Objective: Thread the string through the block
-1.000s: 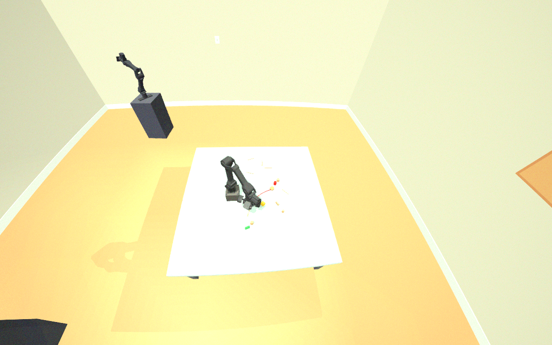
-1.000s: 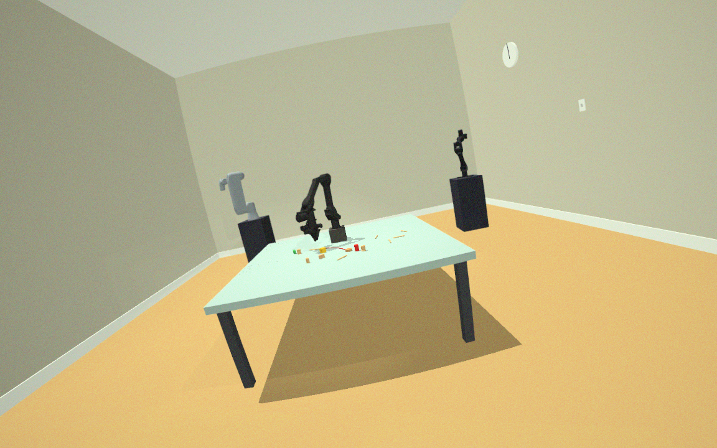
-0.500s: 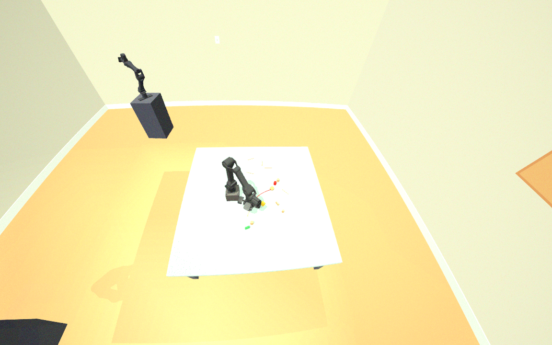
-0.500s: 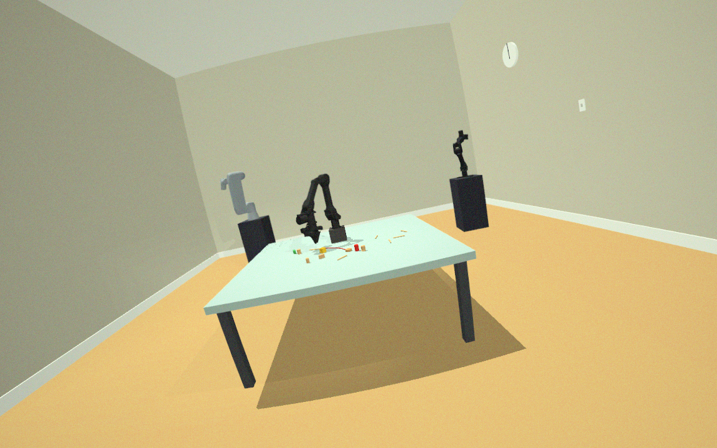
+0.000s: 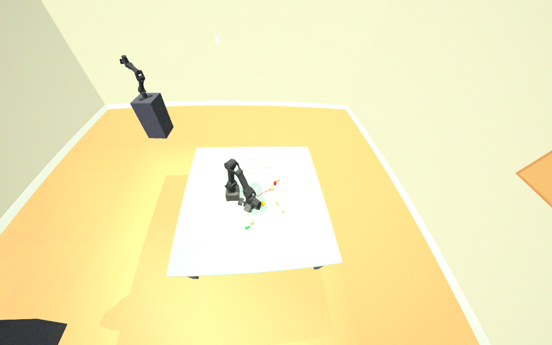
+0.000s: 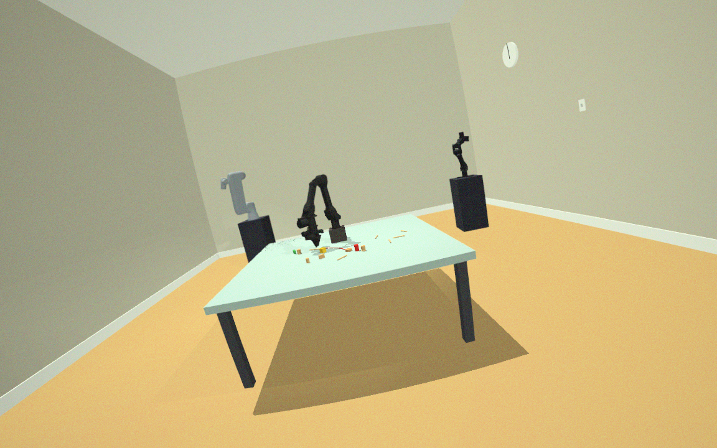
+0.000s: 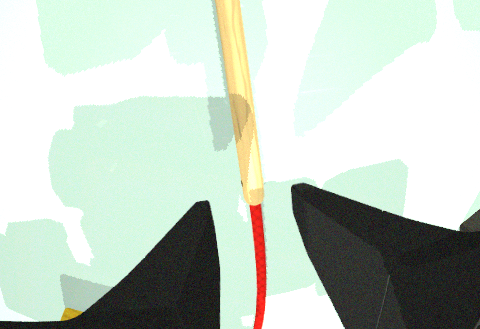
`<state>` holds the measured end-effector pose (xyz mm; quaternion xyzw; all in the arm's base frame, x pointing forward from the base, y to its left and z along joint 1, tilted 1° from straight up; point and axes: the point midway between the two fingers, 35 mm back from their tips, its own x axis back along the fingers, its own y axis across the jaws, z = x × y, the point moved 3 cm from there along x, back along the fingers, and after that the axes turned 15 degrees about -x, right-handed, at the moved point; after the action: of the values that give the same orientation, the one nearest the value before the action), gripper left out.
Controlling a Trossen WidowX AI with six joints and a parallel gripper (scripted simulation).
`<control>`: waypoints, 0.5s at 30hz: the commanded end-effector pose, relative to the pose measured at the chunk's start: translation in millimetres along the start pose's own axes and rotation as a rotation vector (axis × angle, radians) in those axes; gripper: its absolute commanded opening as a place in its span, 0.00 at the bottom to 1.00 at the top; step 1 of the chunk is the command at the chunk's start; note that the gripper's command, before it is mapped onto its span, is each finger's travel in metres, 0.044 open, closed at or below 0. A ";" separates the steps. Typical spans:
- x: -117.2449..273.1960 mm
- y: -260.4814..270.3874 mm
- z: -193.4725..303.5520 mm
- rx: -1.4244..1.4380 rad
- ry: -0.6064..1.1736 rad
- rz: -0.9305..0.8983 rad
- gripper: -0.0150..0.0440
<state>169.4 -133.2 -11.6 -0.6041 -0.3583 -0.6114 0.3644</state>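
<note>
The thin wooden stick point(image 7: 239, 69) point(image 5: 247, 213) lies on the table point(image 5: 226, 253) point(image 6: 406, 255). The red string point(image 7: 258, 264) point(image 5: 263, 192) point(image 6: 336, 248) runs from its near end to the round wooden button point(image 5: 271, 188) point(image 6: 348, 250). My gripper point(image 7: 252, 205) point(image 6: 316, 245) points down, part open and empty. In the wrist view its fingertips stand on either side of the stick's string end, with gaps on both sides. The yellow wooden block point(image 5: 263, 203) point(image 6: 322, 250) stands beside the gripper; only its edge point(image 7: 71, 314) shows in the wrist view. Its hole cannot be made out.
A red cylinder point(image 5: 275, 183) point(image 6: 356, 247) stands near the button. A green cylinder point(image 5: 247, 227) point(image 6: 294, 251) lies beside a small wooden piece point(image 5: 251, 222). A loose stick point(image 5: 285, 191) point(image 6: 342, 257) and small wooden pieces lie beyond the block. Several loose sticks lie farther off, one of them point(image 6: 399, 236) near the back.
</note>
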 end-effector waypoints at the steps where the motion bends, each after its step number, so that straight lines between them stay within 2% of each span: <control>1: -6.4 -0.9 -0.5 -0.006 -0.005 0.001 0.46; 13: -20.0 -2.7 -0.3 -0.006 -0.005 0.002 0.46; 15: -18.6 -2.7 0.4 0.000 0.001 0.003 0.37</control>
<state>167.3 -131.3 -30.3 -0.6045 -0.3572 -0.6110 0.3654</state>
